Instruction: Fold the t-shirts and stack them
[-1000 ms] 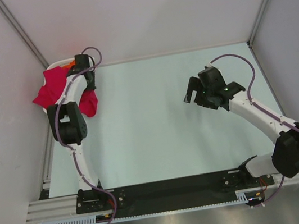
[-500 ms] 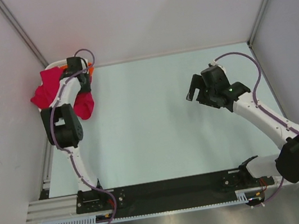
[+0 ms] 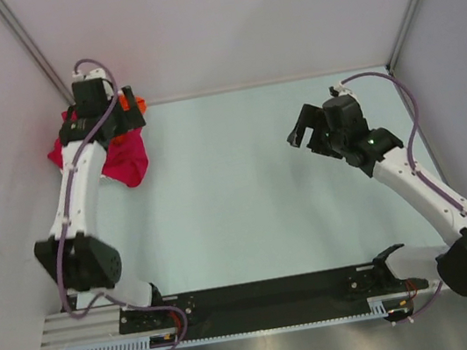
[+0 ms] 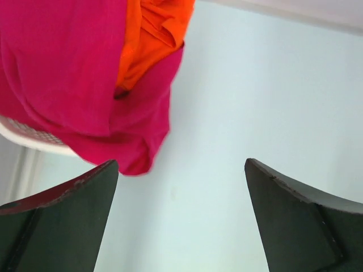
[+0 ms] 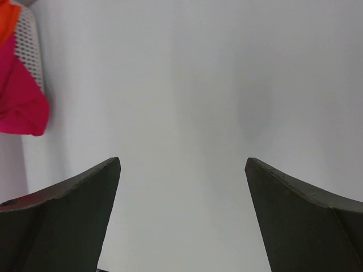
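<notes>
Crimson-pink t-shirts [image 3: 125, 161] hang in a bunched heap over the rim of the white basket [image 4: 31, 136] at the far left corner of the table [image 3: 238, 201], with one fold hanging down the basket's side. An orange t-shirt [image 4: 153, 34] is tucked among them and shows near the top of the heap. My left tool [image 4: 181, 212] hangs over that corner with its fingers spread wide and nothing between them. The lowest pink fold shows just past the left fingertip. My right tool [image 5: 181, 212] is held above the right half of the table, well apart from the shirts, its fingers equally wide and holding nothing. In its wrist view the basket and a pink fold appear only at the left edge.
</notes>
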Controlling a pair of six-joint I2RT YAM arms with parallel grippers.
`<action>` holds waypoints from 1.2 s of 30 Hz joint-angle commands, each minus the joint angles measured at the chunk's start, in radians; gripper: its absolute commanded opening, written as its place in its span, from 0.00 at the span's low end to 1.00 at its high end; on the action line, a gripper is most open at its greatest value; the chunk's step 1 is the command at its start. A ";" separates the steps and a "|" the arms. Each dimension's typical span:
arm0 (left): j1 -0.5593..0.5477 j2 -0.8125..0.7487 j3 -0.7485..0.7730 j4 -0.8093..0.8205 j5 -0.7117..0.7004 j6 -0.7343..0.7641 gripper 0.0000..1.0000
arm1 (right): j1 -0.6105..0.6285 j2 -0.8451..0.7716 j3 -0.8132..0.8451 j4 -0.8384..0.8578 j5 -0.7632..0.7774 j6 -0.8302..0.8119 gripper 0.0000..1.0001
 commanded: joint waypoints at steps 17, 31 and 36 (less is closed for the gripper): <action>-0.030 -0.539 -0.689 0.193 0.085 -0.400 1.00 | 0.081 -0.021 -0.107 0.349 -0.144 0.096 1.00; -0.219 -0.614 -0.850 0.268 0.102 -0.501 1.00 | 0.261 0.307 0.147 0.499 -0.134 0.188 1.00; -0.187 -0.595 -0.783 0.181 0.042 -0.426 1.00 | 0.292 0.484 0.429 0.260 -0.058 0.133 1.00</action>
